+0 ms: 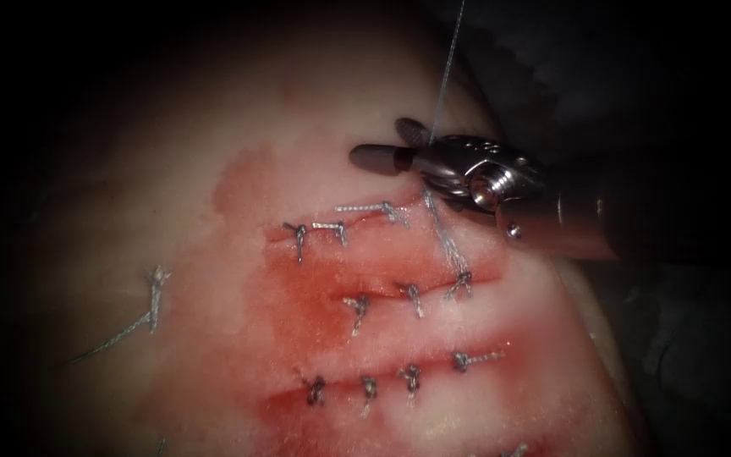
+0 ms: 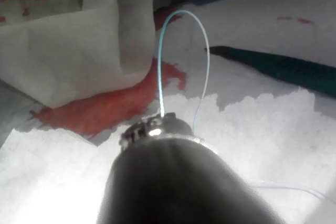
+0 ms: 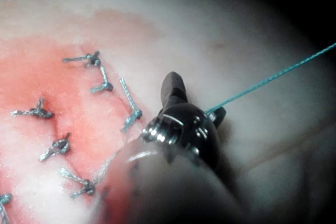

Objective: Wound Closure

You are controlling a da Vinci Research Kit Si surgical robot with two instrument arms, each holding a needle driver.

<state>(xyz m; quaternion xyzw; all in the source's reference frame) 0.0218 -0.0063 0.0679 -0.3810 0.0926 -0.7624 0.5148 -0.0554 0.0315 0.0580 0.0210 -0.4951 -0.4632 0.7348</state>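
- The right tool (image 1: pixel 399 145) reaches in from the right and hangs over the far right end of the tissue (image 1: pixel 179 195); its two jaws stand spread apart, gripping nothing.
- The thread (image 1: pixel 443 76) runs taut from a knot (image 1: pixel 460 283) at the right end of the middle cut (image 1: pixel 416 292), up between the parted jaws and off to the far side. Judging by this, the strand is held tight so the open blades can sit around it.
- Three cuts cross the tissue, each tied with knots and short ends, with red fluid (image 1: pixel 315 296) around them.
- In the left wrist view, the left tool (image 2: pixel 157 124) is over white drape (image 2: pixel 262 145), well away from the wound, with a loop of thread (image 2: pixel 181 17) rising from its tip; whether its jaws grip it cannot be told.
- No needle can be made out.
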